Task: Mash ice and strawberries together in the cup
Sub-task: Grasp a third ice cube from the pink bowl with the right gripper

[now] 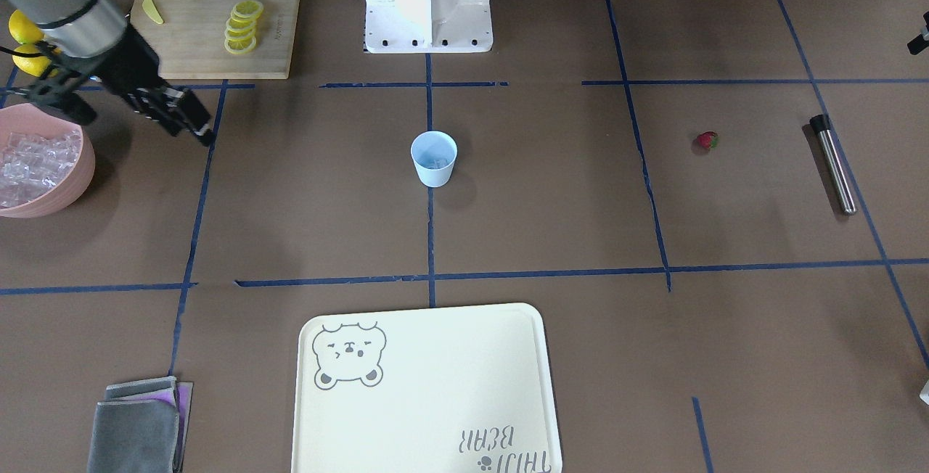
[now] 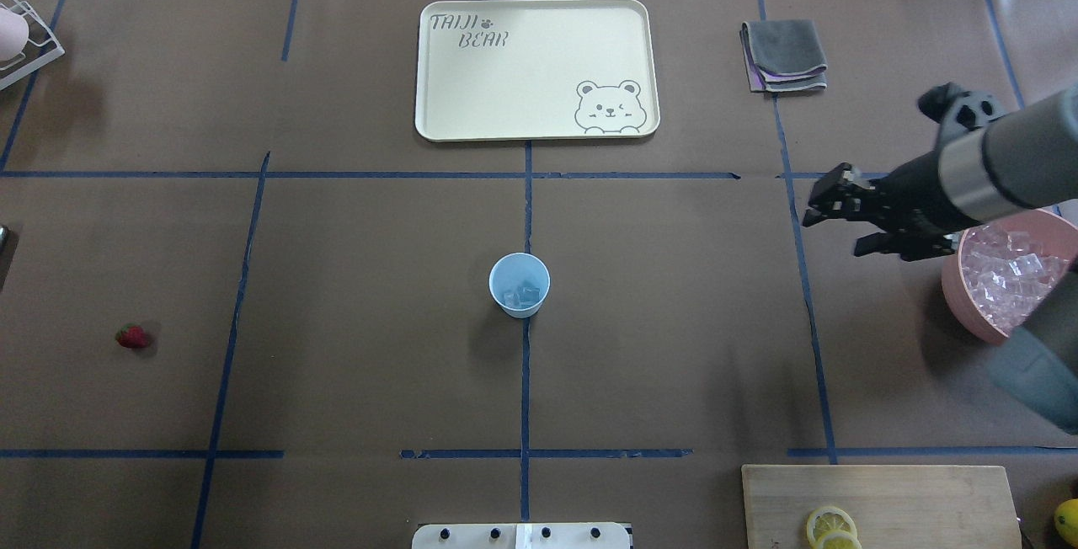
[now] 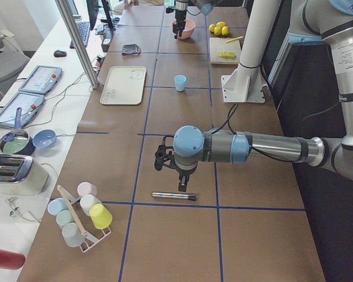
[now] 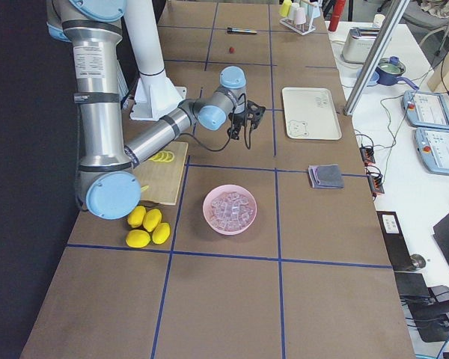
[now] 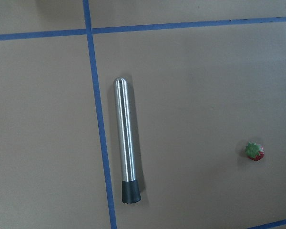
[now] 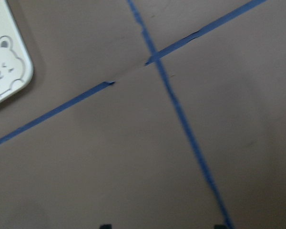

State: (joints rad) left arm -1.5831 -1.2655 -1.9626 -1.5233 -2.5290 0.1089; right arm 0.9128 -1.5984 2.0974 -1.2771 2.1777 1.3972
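The pale-blue cup [image 1: 434, 159] stands upright at the table's middle, with a few ice cubes [image 2: 522, 291] inside. More ice [image 2: 1006, 267] fills the pink bowl [image 2: 956, 292]. The strawberry [image 1: 707, 141] lies alone on the table; it also shows in the left wrist view [image 5: 254, 151]. My right gripper [image 2: 821, 199] is open and empty, in the air between the bowl and the cup. My left gripper [image 3: 182, 185] hangs over a steel muddler [image 5: 126, 143]. I cannot tell whether my left gripper is open or shut.
A wooden board [image 1: 196, 52] holds lemon slices [image 1: 243, 27] and a yellow knife [image 1: 149, 3], with whole lemons [image 1: 25, 27] beside it. A cream bear tray [image 1: 435, 400] and folded grey cloths [image 1: 138, 429] lie on the far side. The robot base [image 1: 428, 16] stands behind the cup.
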